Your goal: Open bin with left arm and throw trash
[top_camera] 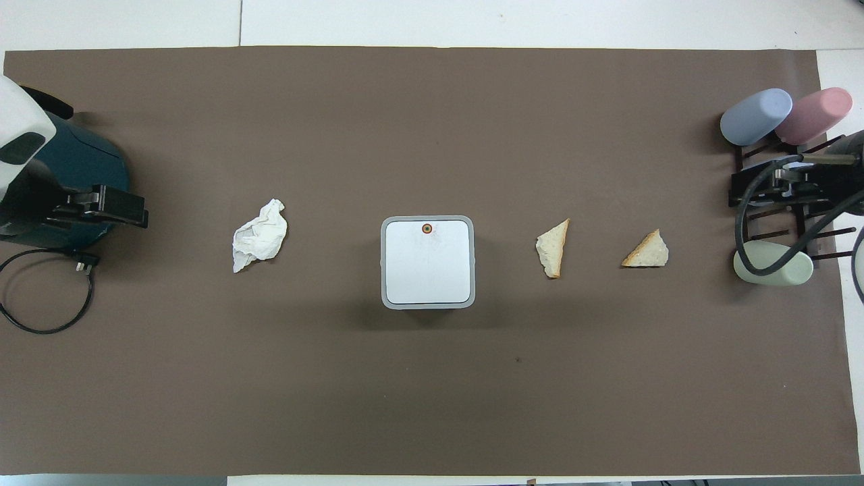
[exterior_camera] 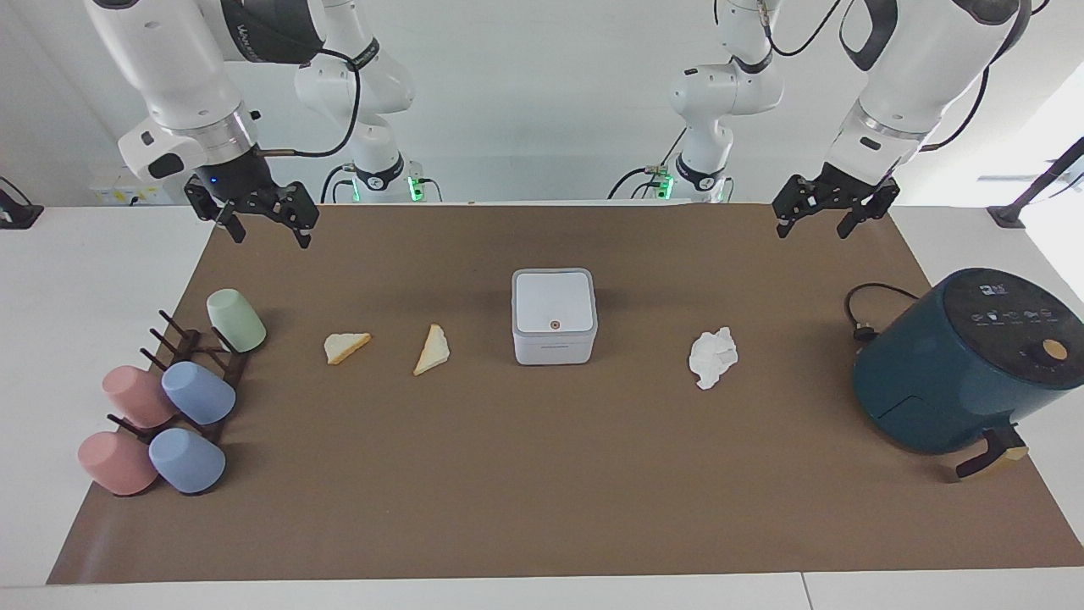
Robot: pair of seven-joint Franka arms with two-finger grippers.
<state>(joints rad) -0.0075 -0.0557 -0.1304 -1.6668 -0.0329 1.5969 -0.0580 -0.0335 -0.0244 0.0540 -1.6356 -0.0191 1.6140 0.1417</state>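
Big teal air fryer [exterior_camera: 965, 364] way off from the bin [exterior_camera: 554, 318], at the left arm's end. Bin mid-mat, lid down. Left gripper [exterior_camera: 830, 212] and right gripper [exterior_camera: 264, 216] up high, wide, holding nothing. Paper wad [exterior_camera: 713, 357] beside the bin toward the fryer. Two bread bits [exterior_camera: 432, 351] [exterior_camera: 345, 346] beside it toward the cups [exterior_camera: 196, 391].

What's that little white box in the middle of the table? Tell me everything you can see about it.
The bin is a small square white box with rounded corners that looks like smooth plastic. A flat lid with a grey rim covers the top and is closed. On the lid sits a tiny orange-red button, at the edge farthest from the robots. It stands upright on the brown mat, between the paper wad and the nearer bread piece. Nothing touches it but the mat.
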